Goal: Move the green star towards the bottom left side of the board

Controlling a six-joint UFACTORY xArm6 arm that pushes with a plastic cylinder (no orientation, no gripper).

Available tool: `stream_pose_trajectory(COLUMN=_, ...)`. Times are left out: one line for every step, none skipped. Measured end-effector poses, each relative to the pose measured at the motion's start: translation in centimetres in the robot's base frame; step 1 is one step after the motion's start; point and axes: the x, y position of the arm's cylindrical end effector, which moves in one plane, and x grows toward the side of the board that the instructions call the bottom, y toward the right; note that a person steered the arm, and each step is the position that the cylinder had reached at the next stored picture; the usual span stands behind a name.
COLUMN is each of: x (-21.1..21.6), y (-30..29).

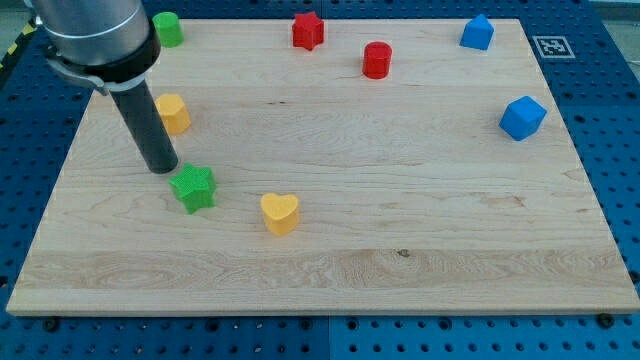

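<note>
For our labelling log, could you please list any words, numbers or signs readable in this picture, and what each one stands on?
No readable words or numbers anywhere.
A black-and-white square marker sits on the blue table beside the board's top right corner; it is a pattern, not text.

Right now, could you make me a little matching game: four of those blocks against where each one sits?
Things:
1. green star
2. yellow heart
3. red star
4. green cylinder

Places:
A. view's top left corner
B. just lower right of my tip
C. top edge, near the middle
D. right of the green star

Pairs: 1-B, 2-D, 3-C, 4-A
</note>
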Motion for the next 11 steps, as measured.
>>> stream_pose_trajectory(x=0.6, y=2.8)
stream_pose_trajectory(x=0.9, y=5.2)
stream_pose_trajectory(x=0.9, y=5.4)
stream_pose_trajectory(x=0.9, y=5.6)
stream_pose_trajectory(x=0.9, y=7.4)
stream_pose_trajectory(x=1.1, y=9.8)
stream_pose_trajectory(x=2.6, y=10.3)
stream_pose_trajectory(x=2.8, y=8.9)
stream_pose_trajectory(x=2.8, y=5.7)
stream_pose_trajectory(x=3.5, y=4.0)
stream_pose_trajectory(x=5.7, y=4.0)
